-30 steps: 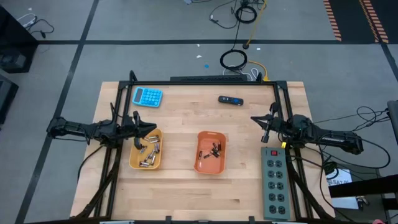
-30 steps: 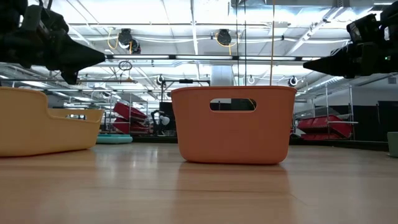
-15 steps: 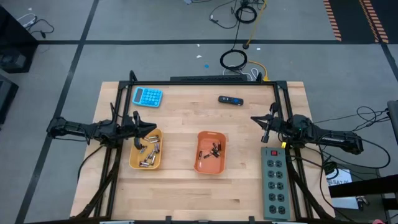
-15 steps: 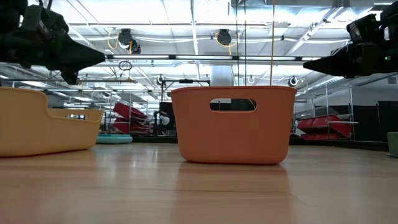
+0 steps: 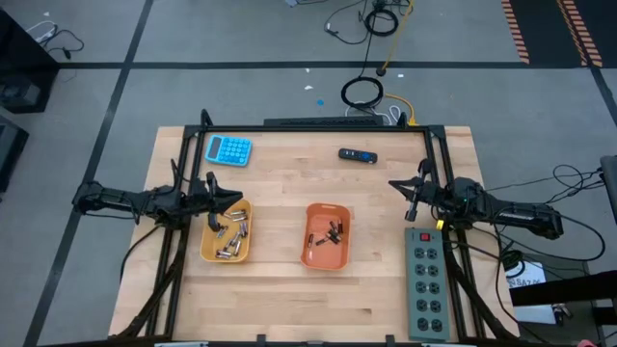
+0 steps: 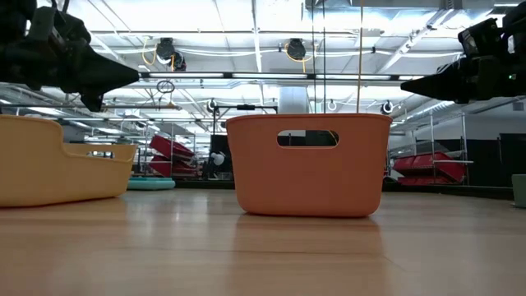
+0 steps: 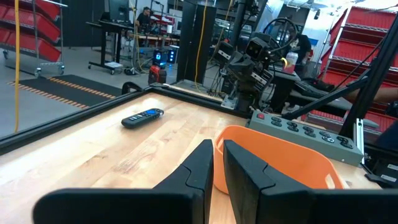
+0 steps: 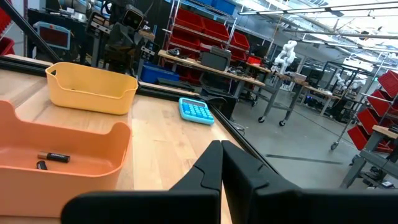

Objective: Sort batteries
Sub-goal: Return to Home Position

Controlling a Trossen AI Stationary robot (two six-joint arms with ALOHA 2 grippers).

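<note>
Sorting is looking all but finished. You are seeing silvery batteries lying in the yellow bin and dark batteries lying in the orange bin; none is showing loose on the counter. The left end effector is hovering over the yellow bin's corner and the right end effector near the counter's right edge, the left slightly open, the right closed, and both carrying nothing.

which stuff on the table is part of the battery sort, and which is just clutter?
Job:
- silvery batteries in the yellow bin
- dark batteries in the orange bin
- left hand slightly open and right hand shut, both empty, at the table's sides

Lying about:
- blue calculator
- black-and-blue device
- grey power strip
</note>
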